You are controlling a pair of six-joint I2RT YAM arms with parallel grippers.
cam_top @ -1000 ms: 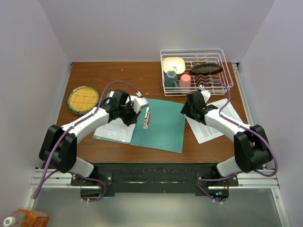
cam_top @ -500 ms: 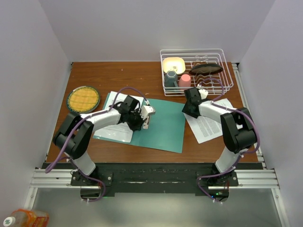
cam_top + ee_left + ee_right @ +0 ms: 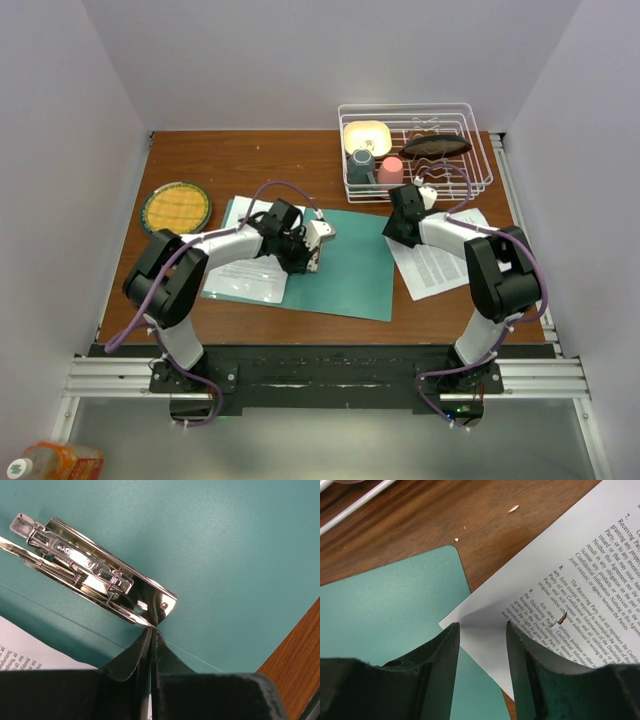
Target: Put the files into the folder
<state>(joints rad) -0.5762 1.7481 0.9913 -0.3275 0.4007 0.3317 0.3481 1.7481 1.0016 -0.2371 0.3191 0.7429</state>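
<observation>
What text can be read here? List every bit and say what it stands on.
"8. The Receiving Party will not reproduce the": right sheet
"Confidential Information": same sheet
"7." and "9. Any ideas": same sheet, paragraph starts
Rest of that sheet: small print, partly readable
Clip: stamped marks, too blurred to read
Left sheet: print cut off, unreadable
Folder: none

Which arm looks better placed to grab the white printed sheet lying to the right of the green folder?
The right one. The open right gripper hangs directly over a corner of that white printed paper sheet. The left gripper is shut, down by the silver metal clip on the teal card folder.
</observation>
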